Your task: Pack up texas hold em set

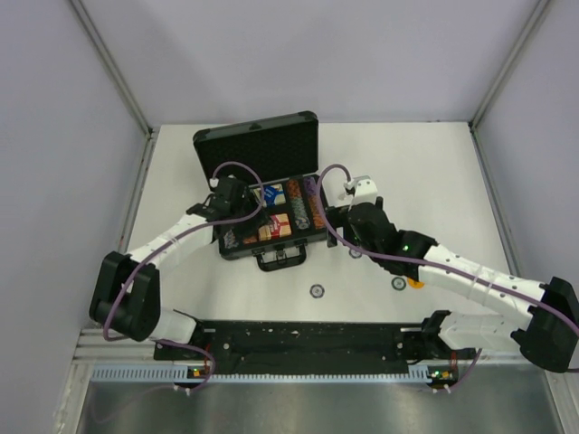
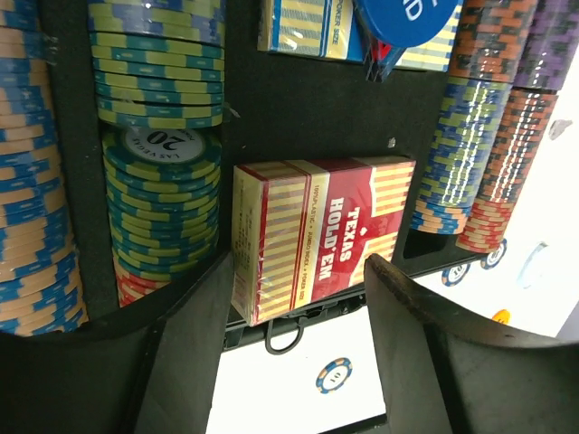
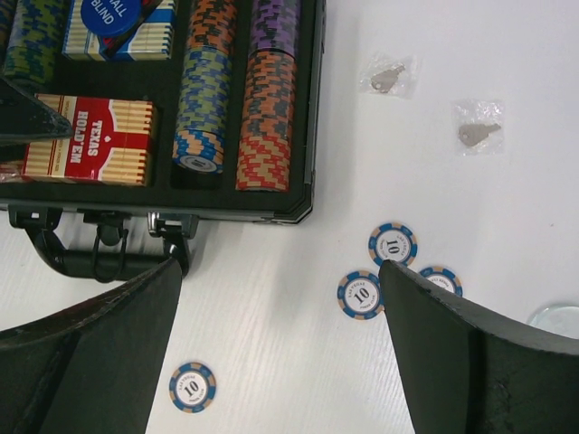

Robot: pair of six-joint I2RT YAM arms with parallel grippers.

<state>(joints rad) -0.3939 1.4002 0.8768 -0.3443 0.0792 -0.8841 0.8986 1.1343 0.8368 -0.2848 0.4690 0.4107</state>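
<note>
The black briefcase (image 1: 258, 145) lies open at the table's middle, lid up and handle (image 1: 282, 259) toward me. It holds multicoloured chip rows (image 2: 163, 181), a red card deck (image 2: 321, 231), and a blue deck (image 2: 308, 27) under a blue disc (image 2: 403, 18). My left gripper (image 2: 294, 353) is open and empty, hovering over the case at the red deck's left end. My right gripper (image 3: 280, 307) is open and empty above the table, right of the handle (image 3: 99, 258). Loose blue "10" chips (image 3: 361, 295) (image 3: 393, 244) (image 3: 193, 387) lie around it, one (image 3: 441, 280) partly behind the right finger.
Two small bagged keys (image 3: 389, 77) (image 3: 477, 134) lie right of the case. A white disc (image 3: 556, 318) shows at the right edge. An orange disc (image 1: 414, 282) lies by a chip (image 1: 398, 283); another chip (image 1: 317, 291) lies before the handle.
</note>
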